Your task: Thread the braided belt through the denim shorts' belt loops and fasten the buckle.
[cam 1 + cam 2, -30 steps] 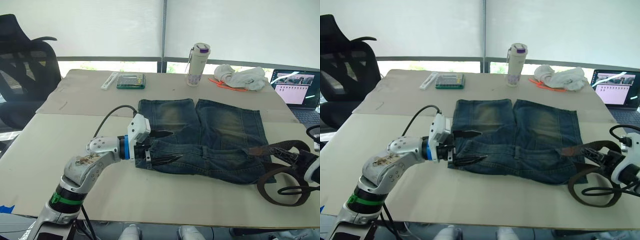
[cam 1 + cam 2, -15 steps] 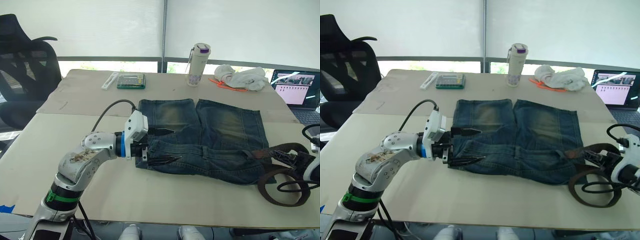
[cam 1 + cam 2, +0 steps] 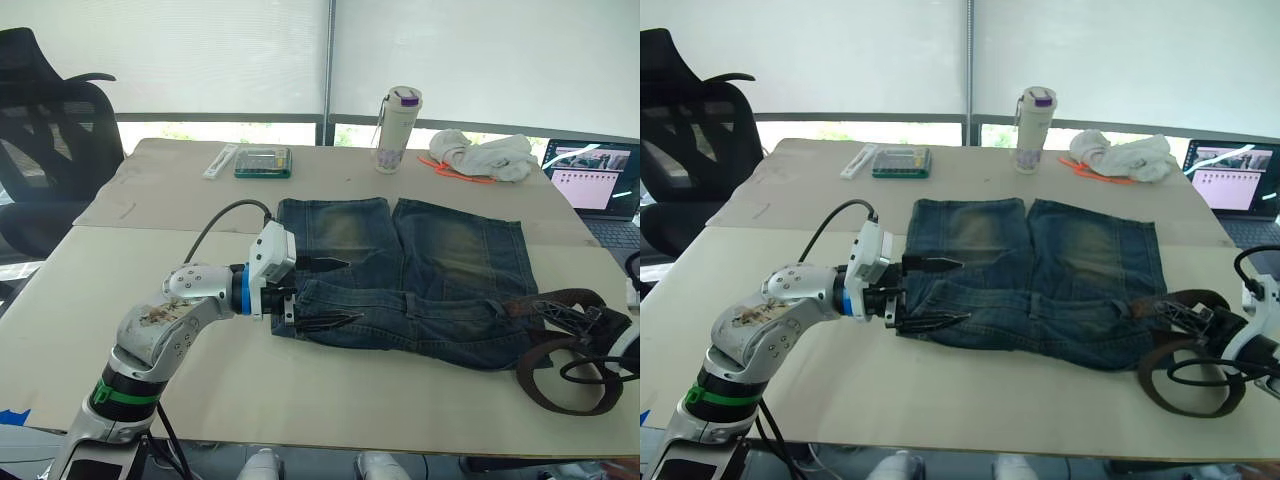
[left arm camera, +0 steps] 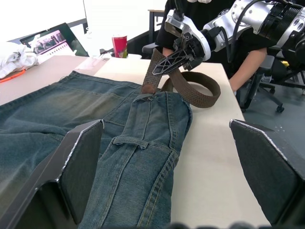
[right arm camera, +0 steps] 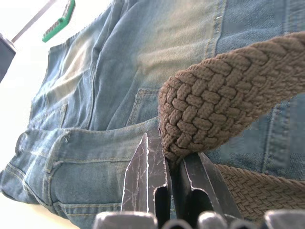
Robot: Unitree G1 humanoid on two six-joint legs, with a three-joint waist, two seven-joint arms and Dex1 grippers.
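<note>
- You see one pair of denim shorts (image 3: 410,275) lying flat near the middle of the table (image 3: 90,300), waistband toward the table's near edge, legs toward the far edge.
- Your left gripper (image 3: 330,293) sits at the left end of the waistband with its jaws spread apart, one finger above the denim and one below the band edge, gripping nothing.
- Your right gripper (image 5: 167,164) has its jaws closed on the braided belt (image 3: 565,345), pinching the brown strap near one end, at the right end of the waistband.
- There is one belt; most of it curls in a loop on the table near the right edge, beside the shorts.
- In the left wrist view you can count one belt loop (image 4: 132,141) plainly along the waistband; others cannot be made out.
- You cannot tell where the buckle is.
- Risk: the strap end may fold or snag at the loop mouth, since braided weave is soft and bends under a push.
- Risk: the shorts may slide or bunch, because the left jaws do not yet pin the waistband.
- Risk: the coiled loop may drag off the right edge and pull the strap from the pinch.
- Elsewhere on the table: one bottle (image 3: 397,129), one white cloth bundle (image 3: 488,155), one laptop (image 3: 595,180) at the far right corner.
</note>
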